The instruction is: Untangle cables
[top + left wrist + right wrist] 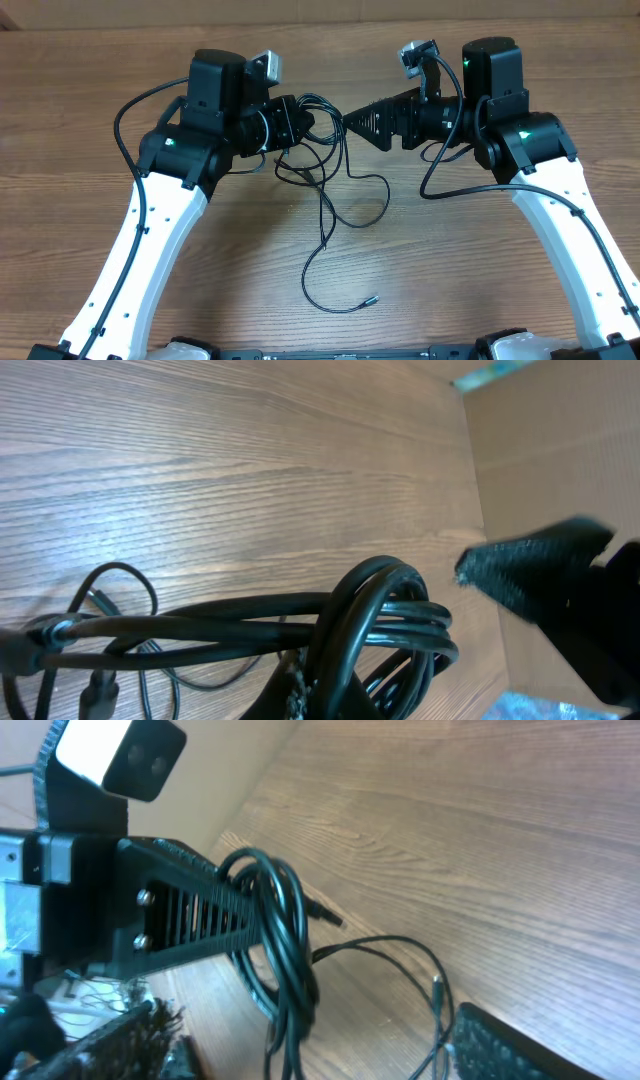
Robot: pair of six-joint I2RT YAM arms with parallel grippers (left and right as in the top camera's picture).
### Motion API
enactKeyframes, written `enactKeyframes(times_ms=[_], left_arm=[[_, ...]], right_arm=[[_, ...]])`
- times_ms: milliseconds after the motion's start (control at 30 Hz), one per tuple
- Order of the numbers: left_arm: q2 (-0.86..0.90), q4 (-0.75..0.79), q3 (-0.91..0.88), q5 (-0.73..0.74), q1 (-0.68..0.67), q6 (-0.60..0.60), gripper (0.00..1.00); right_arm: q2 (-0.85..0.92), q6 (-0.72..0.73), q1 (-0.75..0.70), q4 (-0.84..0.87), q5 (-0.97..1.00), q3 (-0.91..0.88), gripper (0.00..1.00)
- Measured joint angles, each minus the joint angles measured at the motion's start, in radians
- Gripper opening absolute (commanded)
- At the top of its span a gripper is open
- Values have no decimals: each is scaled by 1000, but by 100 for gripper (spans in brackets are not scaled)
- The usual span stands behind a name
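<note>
**Left gripper** [303, 123]: closed on the cables [325, 195], just left of centre in the upper part of the overhead view. The right wrist view shows a coil [285, 945] of several turns draped round one of its fingers [190, 915], not merely pinched.

**Right gripper** [352, 118]: open. In its own view the fingers [520, 1045] sit at the lower corners of the frame, wide apart and clamping nothing. Overhead, its tip stands just beside the coil.

**Outward:** thin strands fall from the coil in loose crossing loops toward lower centre. They end at a free plug [371, 298] lying on the table [480, 290].

**Risks, as judged:**
1. The coil is hooked over a finger, so on release it may hang there rather than drop.
2. If the right gripper closes on the whole bundle instead of one strand, a pull would tighten the tangle.
3. The crossings below could cinch under tension, and the plug could snag in a loop.
4. The two grippers are near each other, so a misjudged approach risks finger contact.
</note>
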Motion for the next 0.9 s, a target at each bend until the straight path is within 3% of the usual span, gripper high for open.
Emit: enactKeyframes(times_ms=[133,400,467,667,900], left_arm=[[0,1,0,-4,-60,21,4],[0,2,0,-70,-101,-5,4],[0,2,0,-75,-101,-18,4],[0,2,0,-77,-101,-71,4],[0,2,0,-54,-101,-119,4]], right_arm=[[0,-114,4,-2,5,0,70],[0,-386,49,-18,8,0,55],[0,-421,54,-17,8,0,52],[0,-484,54,-19,15,0,29],[0,-504,54,-19,31,0,26]])
